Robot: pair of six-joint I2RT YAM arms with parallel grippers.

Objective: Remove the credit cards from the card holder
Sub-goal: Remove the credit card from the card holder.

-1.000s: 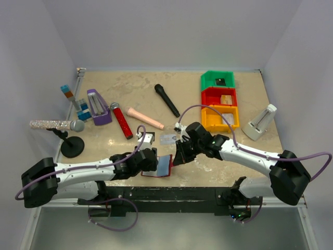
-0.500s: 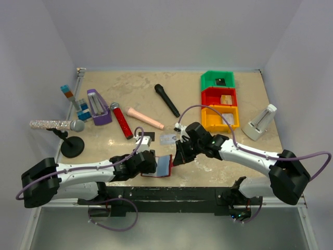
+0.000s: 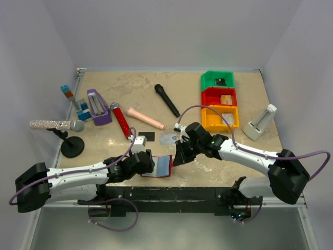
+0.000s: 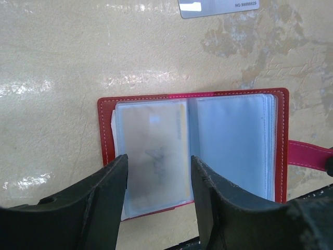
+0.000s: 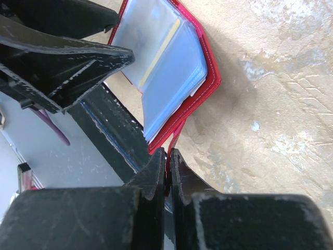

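R end effector (image 5: 167,156) pinching holder (image 5: 171,67), beige tbl (image 5: 270,94), walls (image 3: 166,31)

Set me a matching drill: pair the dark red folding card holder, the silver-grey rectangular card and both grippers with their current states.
1. dark red folding card holder
2. silver-grey rectangular card
3. right gripper
4. left gripper

A. shut on the small red tab
B. lying open on the table
C. open, over the holder
D. loose, flat, outside the holder

Pairs: 1-B, 2-D, 3-A, 4-C.
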